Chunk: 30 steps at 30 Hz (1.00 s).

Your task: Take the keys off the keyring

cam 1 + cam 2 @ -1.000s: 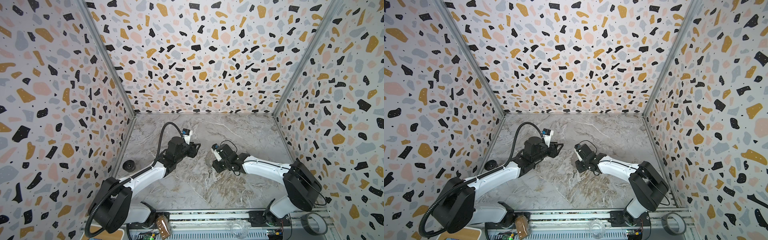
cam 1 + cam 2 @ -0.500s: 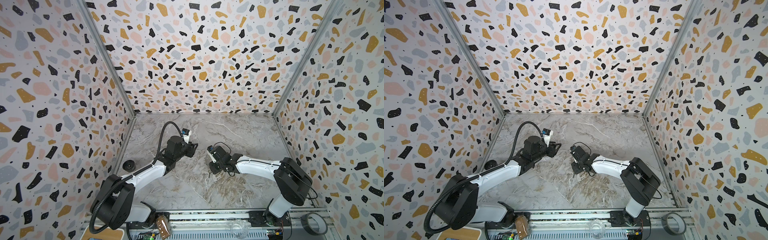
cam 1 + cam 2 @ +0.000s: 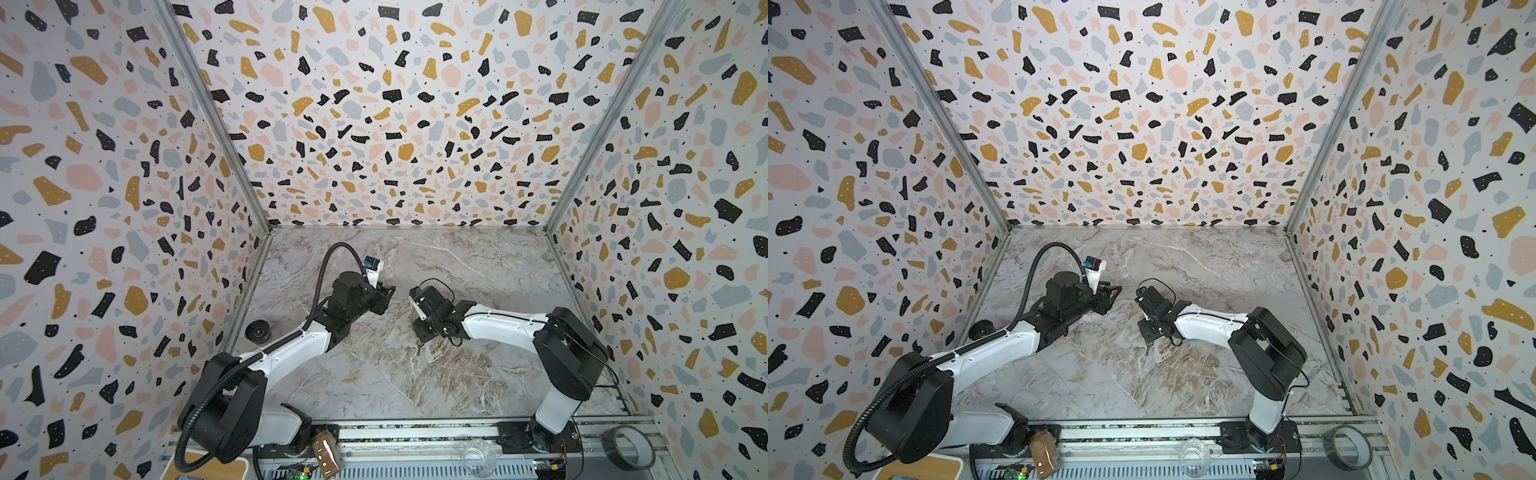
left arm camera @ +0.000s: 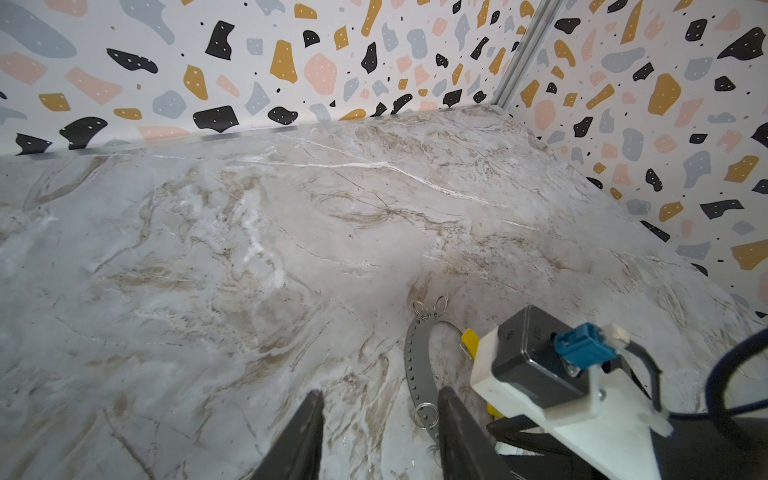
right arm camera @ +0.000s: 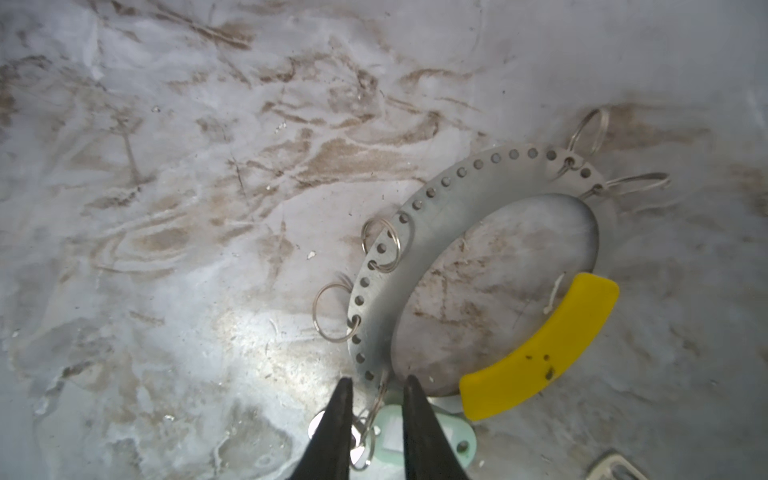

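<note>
Perforated grey metal keyring [image 5: 457,195] lies flat on open marble tabletop [image 5: 166,208]. The right gripper [image 5: 377,386], narrowly parted, straddles a split ring [image 5: 379,395] by the mint key tag [image 5: 455,438]; left gripper [image 4: 380,415] half-open, empty.

Three walls [image 3: 395,124] printed with black, mustard, pink and grey terrazzo flecks are enclosing a marbled grey-and-tan surface [image 3: 478,257]. Pale metal strips [image 3: 216,112] are running up both back corners. A slotted metal rail [image 3: 415,432] is lying along the near edge. In the right wrist view, light is glaring off the surface in a white patch [image 5: 249,328].
</note>
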Tool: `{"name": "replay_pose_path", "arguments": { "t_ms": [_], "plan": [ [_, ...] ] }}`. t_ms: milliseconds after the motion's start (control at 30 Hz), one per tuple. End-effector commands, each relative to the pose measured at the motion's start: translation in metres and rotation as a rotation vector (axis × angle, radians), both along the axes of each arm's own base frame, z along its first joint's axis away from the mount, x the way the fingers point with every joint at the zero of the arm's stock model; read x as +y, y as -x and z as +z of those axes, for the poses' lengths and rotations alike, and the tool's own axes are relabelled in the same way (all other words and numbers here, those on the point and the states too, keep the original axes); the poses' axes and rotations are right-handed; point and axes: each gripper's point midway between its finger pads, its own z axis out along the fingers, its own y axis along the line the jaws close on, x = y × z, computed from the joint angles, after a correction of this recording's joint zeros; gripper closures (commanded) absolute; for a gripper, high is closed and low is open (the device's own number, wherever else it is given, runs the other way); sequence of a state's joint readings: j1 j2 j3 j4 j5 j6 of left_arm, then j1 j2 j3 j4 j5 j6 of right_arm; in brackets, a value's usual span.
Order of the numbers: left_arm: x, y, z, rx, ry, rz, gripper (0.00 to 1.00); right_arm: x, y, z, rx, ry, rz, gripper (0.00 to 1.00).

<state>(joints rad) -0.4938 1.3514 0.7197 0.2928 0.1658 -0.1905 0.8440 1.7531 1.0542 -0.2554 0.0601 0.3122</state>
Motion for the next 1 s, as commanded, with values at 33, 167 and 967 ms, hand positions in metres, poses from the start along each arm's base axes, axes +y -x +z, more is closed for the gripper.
{"name": "replay_pose_path", "arguments": {
  "t_ms": [33, 167, 967],
  "plan": [
    [0.005, 0.0, 0.001, -0.022, -0.021, 0.006, 0.54, -0.003, 0.003, 0.004, 0.009, 0.025, 0.007, 0.77],
    [0.003, 0.0, -0.003, -0.013, -0.026, 0.0, 0.54, -0.006, 0.005, 0.002, 0.013, 0.04, 0.002, 0.81],
    [0.002, -0.001, 0.005, -0.041, -0.019, -0.013, 0.54, -0.001, 0.004, 0.036, -0.088, 0.029, 0.131, 0.99]
  ]
}}
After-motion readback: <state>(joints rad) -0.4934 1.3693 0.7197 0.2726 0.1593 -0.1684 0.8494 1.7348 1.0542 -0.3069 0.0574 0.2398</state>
